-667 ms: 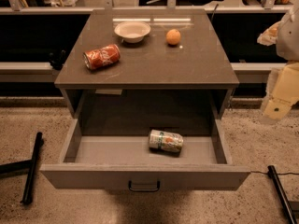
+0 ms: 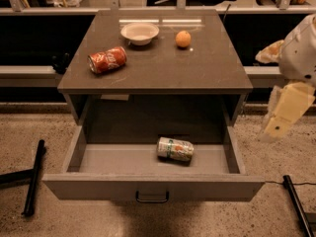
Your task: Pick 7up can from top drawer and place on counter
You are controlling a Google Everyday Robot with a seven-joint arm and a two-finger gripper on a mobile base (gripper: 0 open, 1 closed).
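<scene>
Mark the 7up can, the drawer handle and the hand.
7up can [image 2: 175,149]: camera view, middle of its side.
drawer handle [image 2: 152,199]: camera view, its bottom bar.
hand [image 2: 273,125]: camera view, its lower end, right of the top drawer [image 2: 232,154].

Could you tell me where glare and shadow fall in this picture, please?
Camera view: pale glare streaks the glossy grey-brown counter behind the white bowl; the open grey-brown top drawer darkens toward its back, yet the pale silvery 7up can is lit; the cream gripper hangs right of the drawer, evenly lit.
</scene>
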